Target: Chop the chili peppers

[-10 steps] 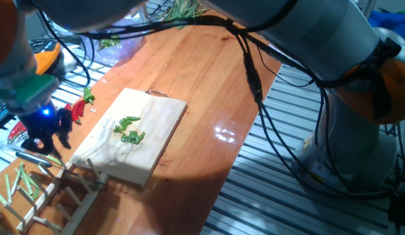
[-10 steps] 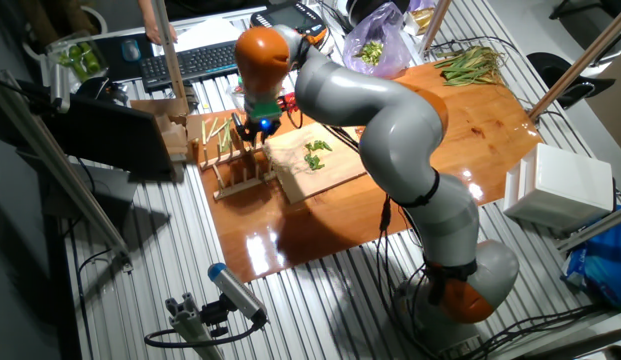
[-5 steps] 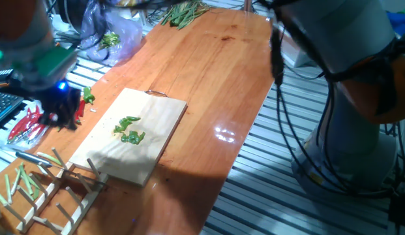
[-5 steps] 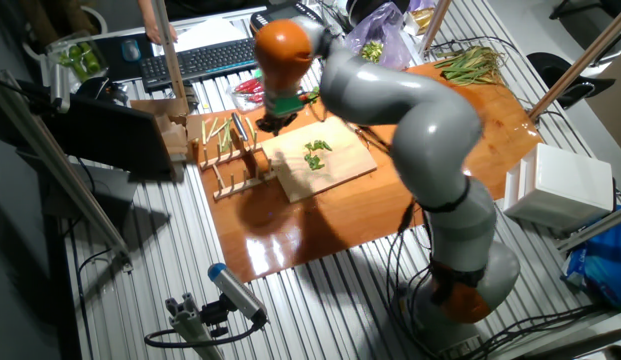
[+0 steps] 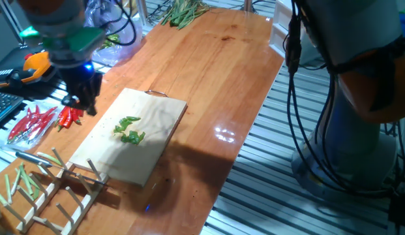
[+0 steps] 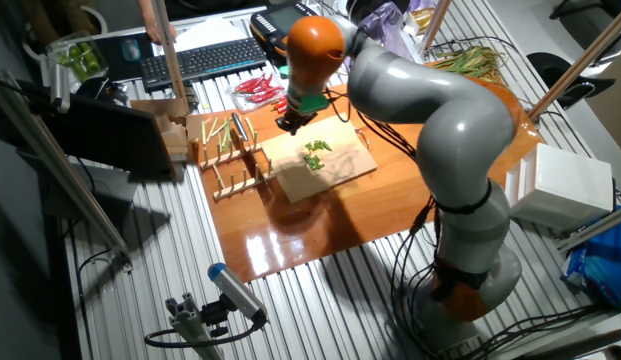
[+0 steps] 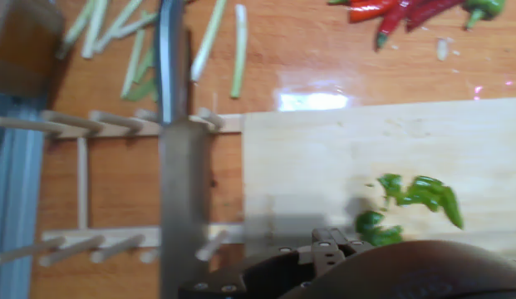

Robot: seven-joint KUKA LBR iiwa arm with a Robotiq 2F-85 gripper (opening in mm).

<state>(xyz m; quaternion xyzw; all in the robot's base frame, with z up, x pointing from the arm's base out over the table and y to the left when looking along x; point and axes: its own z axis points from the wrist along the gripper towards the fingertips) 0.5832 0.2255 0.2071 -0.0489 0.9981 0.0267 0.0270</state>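
The tool (image 5: 80, 104) hung empty above the cutting board's (image 5: 156, 117) left edge. The green chili peppers (image 5: 129, 130) lay mid-board. Best to centre the tool squarely over them before pressing down.

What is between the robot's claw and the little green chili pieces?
Only bare cutting board lies between the gripper and the chili peppers, seen in one fixed view.
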